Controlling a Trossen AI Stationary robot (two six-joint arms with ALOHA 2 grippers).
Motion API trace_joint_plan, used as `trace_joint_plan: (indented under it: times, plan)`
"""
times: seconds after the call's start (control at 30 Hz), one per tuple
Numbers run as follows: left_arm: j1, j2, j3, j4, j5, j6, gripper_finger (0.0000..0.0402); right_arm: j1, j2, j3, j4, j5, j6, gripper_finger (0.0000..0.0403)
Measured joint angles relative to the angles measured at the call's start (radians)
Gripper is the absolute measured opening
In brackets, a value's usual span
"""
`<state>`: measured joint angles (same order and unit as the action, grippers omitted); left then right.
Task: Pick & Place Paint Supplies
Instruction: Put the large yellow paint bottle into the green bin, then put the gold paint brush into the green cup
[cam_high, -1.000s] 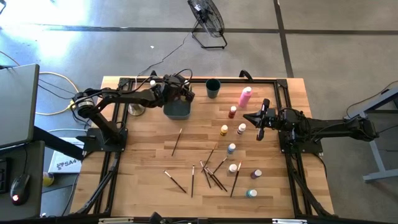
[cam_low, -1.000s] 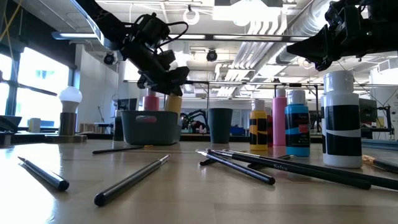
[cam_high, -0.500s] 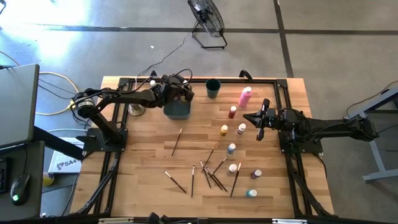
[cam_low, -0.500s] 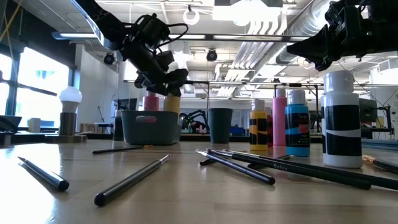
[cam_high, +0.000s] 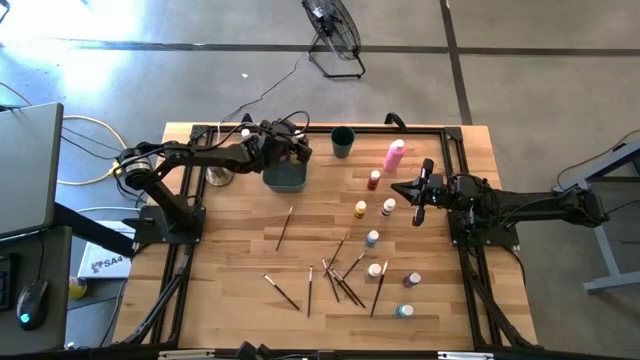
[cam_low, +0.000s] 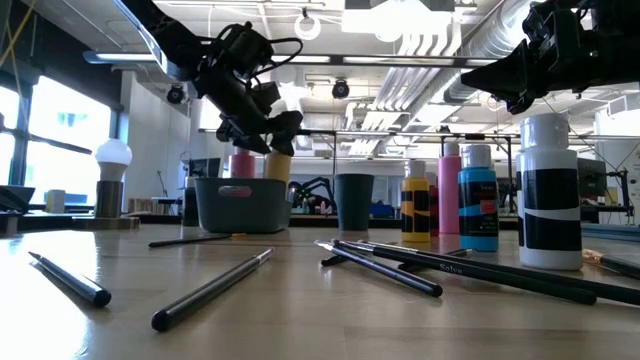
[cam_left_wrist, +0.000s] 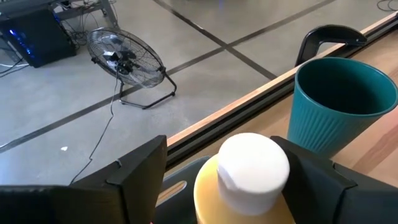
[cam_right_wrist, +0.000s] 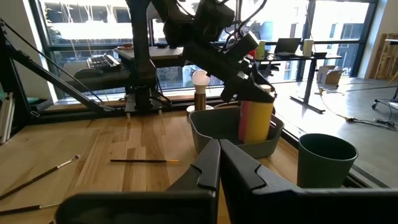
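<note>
Tabletop grey bin (cam_high: 285, 177) holds yellow bottle (cam_left_wrist: 239, 186), pink bottle (cam_low: 243, 164)

Around one grey plastic bin (cam_high: 285, 177) on the wooden table: two tall squeeze bottles stand inside it, one pink (cam_low: 243, 165) and one yellow (cam_left_wrist: 239, 186). Beside it stands one teal ribbed cup (cam_high: 342, 142). Farther off stand one tall pink bottle (cam_high: 394, 156) and seven small white-capped paint bottles (cam_high: 373, 239), with about eight thin dark-handled paintbrushes (cam_high: 284, 227).
</note>
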<state>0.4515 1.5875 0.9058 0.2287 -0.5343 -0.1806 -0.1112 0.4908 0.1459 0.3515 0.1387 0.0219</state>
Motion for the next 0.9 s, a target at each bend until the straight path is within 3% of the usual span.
trace_joint_plan:
  times: [0.9]
  plan:
    - [0.0,-0.003,-0.001,0.112,0.042,0.072,0.0278,0.0,0.0,0.0,0.0,0.0,0.0,0.0003]
